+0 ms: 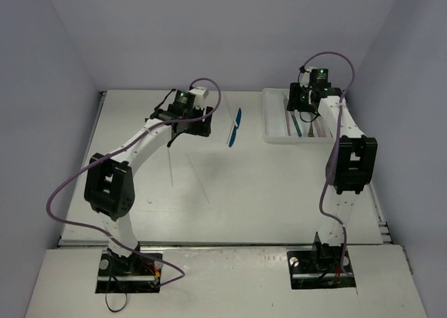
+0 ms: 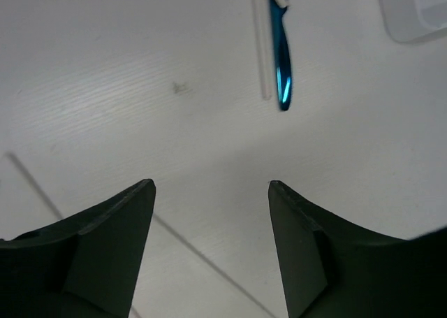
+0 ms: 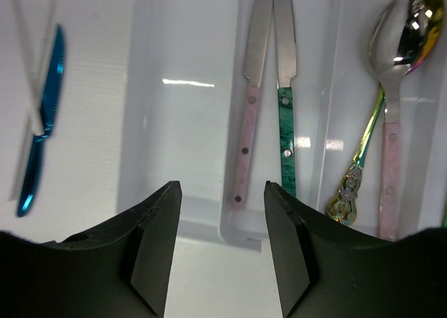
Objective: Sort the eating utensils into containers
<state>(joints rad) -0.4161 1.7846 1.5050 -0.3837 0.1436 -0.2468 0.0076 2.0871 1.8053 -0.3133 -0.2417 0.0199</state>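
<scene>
A blue utensil (image 1: 235, 127) lies on the table left of the white tray (image 1: 274, 128), with a thin pale stick (image 1: 228, 107) across it. My left gripper (image 1: 195, 122) is open and empty, hovering left of the blue utensil (image 2: 281, 52). My right gripper (image 1: 300, 107) is open and empty above the tray. In the tray lie a pink-handled knife (image 3: 250, 115), a green-handled knife (image 3: 286, 122) and an iridescent gold spoon (image 3: 399, 31). The blue utensil (image 3: 42, 122) also shows at the left of the right wrist view.
Two more thin pale sticks (image 1: 170, 161) (image 1: 199, 178) lie on the table in front of the left gripper. One of them (image 2: 202, 251) runs under the left jaws. The tray's leftmost compartment (image 3: 181, 122) holds nothing. Grey walls enclose the table.
</scene>
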